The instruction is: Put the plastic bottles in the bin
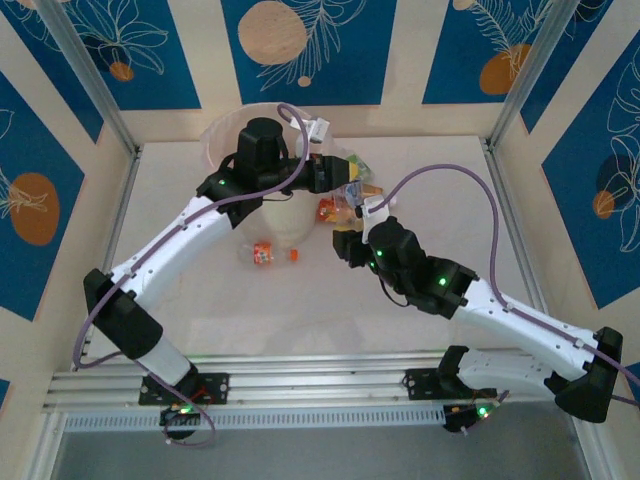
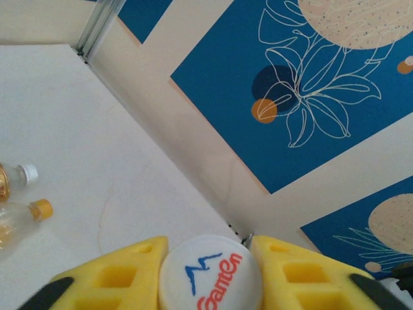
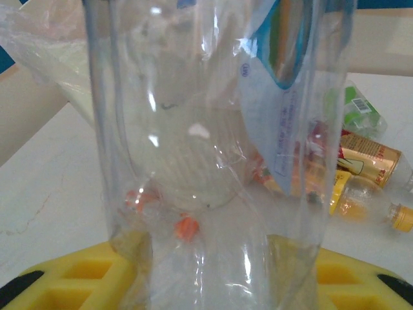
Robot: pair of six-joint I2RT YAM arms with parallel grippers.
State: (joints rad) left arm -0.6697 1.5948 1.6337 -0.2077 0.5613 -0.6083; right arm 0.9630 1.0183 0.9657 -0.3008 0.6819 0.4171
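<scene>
pale table, clear bottle upright in right tool

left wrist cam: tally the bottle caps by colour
White: 2, the Ganten cap and the small white cap
Yellow-orange: 1, the yellow-orange cap
Total: 3

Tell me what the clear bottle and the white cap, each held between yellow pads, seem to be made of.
Clear bottle: thin glossy plastic; it is see-through, with bright highlights and creases. White cap: probably smooth opaque plastic, with printed lettering.
</scene>
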